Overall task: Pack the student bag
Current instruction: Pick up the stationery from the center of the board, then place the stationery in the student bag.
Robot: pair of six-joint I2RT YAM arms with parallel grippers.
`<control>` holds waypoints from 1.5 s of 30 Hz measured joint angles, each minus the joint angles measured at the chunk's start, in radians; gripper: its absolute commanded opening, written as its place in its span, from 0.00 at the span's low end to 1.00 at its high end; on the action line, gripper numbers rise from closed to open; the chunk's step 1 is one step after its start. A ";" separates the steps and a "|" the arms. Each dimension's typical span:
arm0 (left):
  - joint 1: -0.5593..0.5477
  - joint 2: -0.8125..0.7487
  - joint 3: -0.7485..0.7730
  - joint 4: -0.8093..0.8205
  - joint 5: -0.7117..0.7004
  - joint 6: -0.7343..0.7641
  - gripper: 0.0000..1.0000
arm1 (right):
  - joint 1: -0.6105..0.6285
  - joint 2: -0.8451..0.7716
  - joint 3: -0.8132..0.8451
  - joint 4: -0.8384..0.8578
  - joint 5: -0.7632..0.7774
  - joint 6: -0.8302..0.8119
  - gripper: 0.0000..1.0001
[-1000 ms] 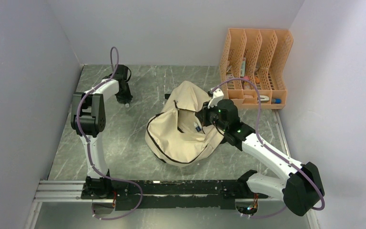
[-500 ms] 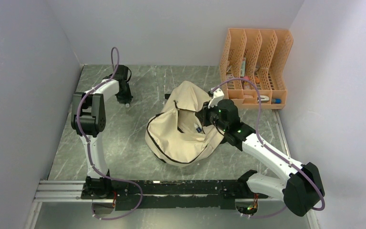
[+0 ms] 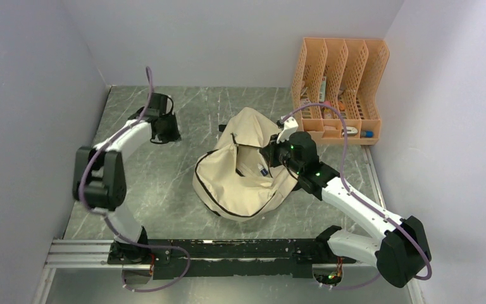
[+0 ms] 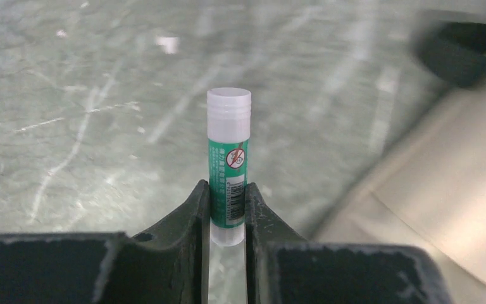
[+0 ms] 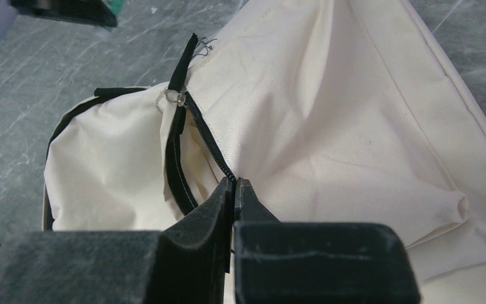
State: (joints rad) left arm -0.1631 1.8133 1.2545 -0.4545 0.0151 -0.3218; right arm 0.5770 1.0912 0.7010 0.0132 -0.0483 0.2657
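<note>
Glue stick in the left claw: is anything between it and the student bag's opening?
Nothing visible does; only table lies between the glue stick and the student bag. The right claw pinches its zipper edge on the other side.

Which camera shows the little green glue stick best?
Left wrist view: the glue stick sits mid-picture, label clear, pinched by the left gripper. In the top view it is hidden behind the gripper; the right wrist view shows the student bag instead.

Left arm [image 3: 126,133] outstretched, jaws clamped; right arm [image 3: 354,202] bent, jaws pinched.
</note>
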 measured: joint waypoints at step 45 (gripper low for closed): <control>-0.666 -0.305 -0.376 0.661 0.284 -0.315 0.05 | 0.001 0.020 0.049 0.041 0.211 0.001 0.00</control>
State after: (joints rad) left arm -0.8295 1.5085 0.8783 0.2066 0.2993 -0.6369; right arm 0.5781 1.1114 0.7498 0.0544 0.1631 0.2665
